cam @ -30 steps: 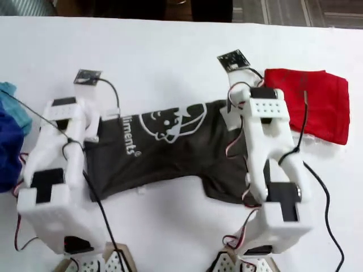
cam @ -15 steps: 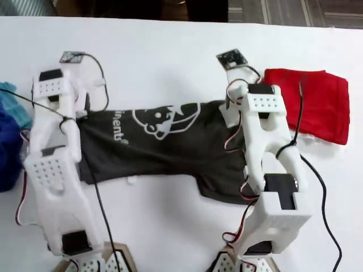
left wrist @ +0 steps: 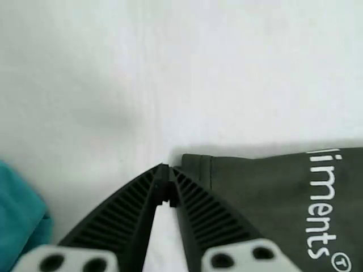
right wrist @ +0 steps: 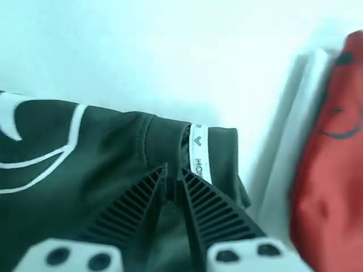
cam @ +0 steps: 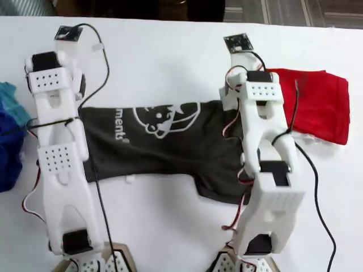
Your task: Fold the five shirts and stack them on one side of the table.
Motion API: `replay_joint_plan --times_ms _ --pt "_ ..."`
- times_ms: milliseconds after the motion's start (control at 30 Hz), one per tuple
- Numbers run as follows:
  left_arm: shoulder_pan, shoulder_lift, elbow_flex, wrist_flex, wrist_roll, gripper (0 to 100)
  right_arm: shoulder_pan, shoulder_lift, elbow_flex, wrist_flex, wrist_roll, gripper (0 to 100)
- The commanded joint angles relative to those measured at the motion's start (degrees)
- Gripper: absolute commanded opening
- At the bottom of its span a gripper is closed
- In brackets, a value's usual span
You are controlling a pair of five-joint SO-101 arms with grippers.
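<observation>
Both left gripper (left wrist: 165,184) and right gripper (right wrist: 172,175) are closed above the dark shirt (cam: 170,147), whose thinly pinched nine-o'clock corner may be lost.

Spread shirt (cam: 170,147) at table (cam: 170,51) ctr; folded shirt (cam: 317,107) just right of it; prob. shirt pile (cam: 10,141) far left.

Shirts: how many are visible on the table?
4: dark shirt in the middle, red shirt at the right, teal shirt and blue shirt at the left edge. Others may be hidden.
</observation>
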Motion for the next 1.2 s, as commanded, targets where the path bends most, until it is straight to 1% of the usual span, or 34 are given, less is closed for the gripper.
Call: replay_joint_plan --times_ms 0,100,267,367,467,567,700,800,867,1000,1167 --pt "1.1 -5.6 0.4 1.1 -0.7 3 0.1 4.4 -7.3 1.9 -0.5 1.9" --pt "1.2 -9.8 7.2 1.1 -0.7 3 0.7 9.7 -12.0 2.7 -0.5 1.9" --pt "1.1 -19.9 23.9 1.1 -0.8 3 3.8 16.9 -20.0 6.3 -0.9 1.9" --pt "1.3 -27.2 33.7 0.9 -0.9 3 5.1 18.7 -25.3 10.9 -0.6 1.9" --pt "2.5 -35.3 44.4 -0.6 -1.2 3 4.9 17.7 -32.3 17.0 -0.6 1.9" --pt "4.0 -43.9 58.1 -6.2 -1.2 3 3.8 15.6 -39.8 23.1 -0.5 2.0" --pt "6.3 -55.0 81.5 -16.9 -1.3 3 2.1 12.8 -47.5 31.1 -0.5 2.0" --pt "6.6 -62.9 97.5 -26.1 -1.8 3 0.4 11.1 -49.8 35.8 -0.1 2.0" --pt "6.3 -67.3 106.2 -31.1 -3.7 3 -1.2 9.9 -49.8 36.8 2.9 2.0" --pt "5.2 -73.7 118.3 -37.5 -5.5 3 -2.6 6.3 -47.4 36.8 4.2 2.0" --pt "1.6 -77.1 124.8 -42.1 -5.7 3 -4.4 -2.4 -36.1 36.8 4.4 2.0"
